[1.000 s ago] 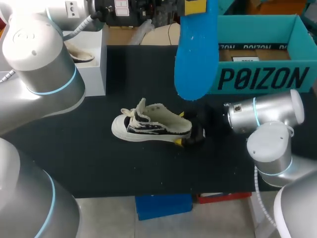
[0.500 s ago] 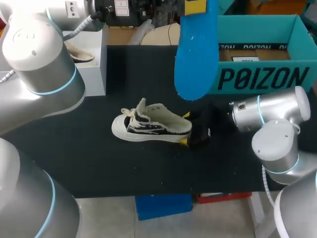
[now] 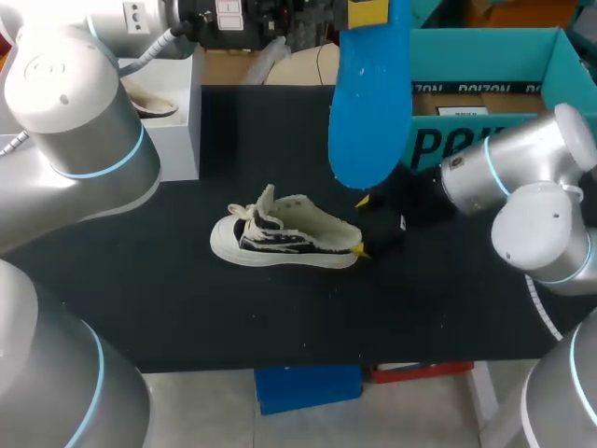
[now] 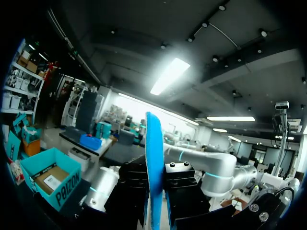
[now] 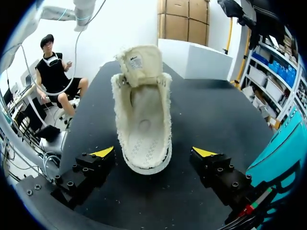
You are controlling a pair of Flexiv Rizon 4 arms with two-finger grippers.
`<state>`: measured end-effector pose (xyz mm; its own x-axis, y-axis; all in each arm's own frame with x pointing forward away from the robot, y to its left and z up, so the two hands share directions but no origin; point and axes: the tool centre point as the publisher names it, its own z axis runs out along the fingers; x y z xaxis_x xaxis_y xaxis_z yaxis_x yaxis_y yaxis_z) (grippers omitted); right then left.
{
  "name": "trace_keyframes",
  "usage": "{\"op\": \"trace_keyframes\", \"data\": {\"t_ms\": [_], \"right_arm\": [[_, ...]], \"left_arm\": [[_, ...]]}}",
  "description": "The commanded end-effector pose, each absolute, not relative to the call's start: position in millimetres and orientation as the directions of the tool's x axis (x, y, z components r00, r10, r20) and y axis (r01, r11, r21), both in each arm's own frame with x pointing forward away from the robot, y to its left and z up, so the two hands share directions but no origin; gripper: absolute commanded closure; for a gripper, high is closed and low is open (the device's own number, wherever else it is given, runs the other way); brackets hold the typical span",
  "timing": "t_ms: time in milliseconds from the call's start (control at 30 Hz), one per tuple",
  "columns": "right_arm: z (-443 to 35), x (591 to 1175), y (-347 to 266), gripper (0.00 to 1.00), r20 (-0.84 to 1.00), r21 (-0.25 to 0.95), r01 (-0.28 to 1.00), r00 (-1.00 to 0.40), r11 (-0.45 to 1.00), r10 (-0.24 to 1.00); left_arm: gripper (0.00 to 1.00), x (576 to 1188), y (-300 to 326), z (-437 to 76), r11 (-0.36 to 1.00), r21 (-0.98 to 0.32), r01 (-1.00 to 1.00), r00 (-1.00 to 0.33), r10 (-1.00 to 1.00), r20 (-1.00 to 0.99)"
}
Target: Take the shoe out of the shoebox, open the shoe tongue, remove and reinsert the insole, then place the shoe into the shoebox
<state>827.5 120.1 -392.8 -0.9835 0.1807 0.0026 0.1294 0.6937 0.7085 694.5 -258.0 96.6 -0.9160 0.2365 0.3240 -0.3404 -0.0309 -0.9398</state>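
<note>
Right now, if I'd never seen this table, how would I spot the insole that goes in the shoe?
On the black table, find the teal shoebox at the far right corner. Just left of it, the insole hangs upright in the air near the white shoe, pinched by the left end effector. It alone is flat, bright blue and off the table.

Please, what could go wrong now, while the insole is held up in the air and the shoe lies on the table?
1. The right gripper stands open at the heel of the shoe, so nothing steadies the shoe; pushing the insole in might slide it across the table.
2. The left gripper holds the long insole by one end only, so its free end may bend and miss the opening.
</note>
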Motion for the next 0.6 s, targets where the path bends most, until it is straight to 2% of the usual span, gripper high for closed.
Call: {"op": "trace_keyframes", "data": {"t_ms": [33,267,600], "right_arm": [[-376,838,122,0.0,0.015,0.408,0.149,-0.987,0.901,0.157],[-364,851,135,0.0,0.022,0.219,0.11,-0.994,0.97,0.108],[-365,865,163,0.0,0.045,0.082,0.051,-0.998,0.995,0.048]], "left_arm": [[1.0,694,-259,97,-0.029,-0.94,-0.341,-0.917,0.232,0.325],[1.0,694,-259,97,-0.029,-0.94,-0.341,-0.917,0.232,0.325],[1.0,694,-259,97,-0.029,-0.94,-0.341,-0.917,0.232,0.325]]}}
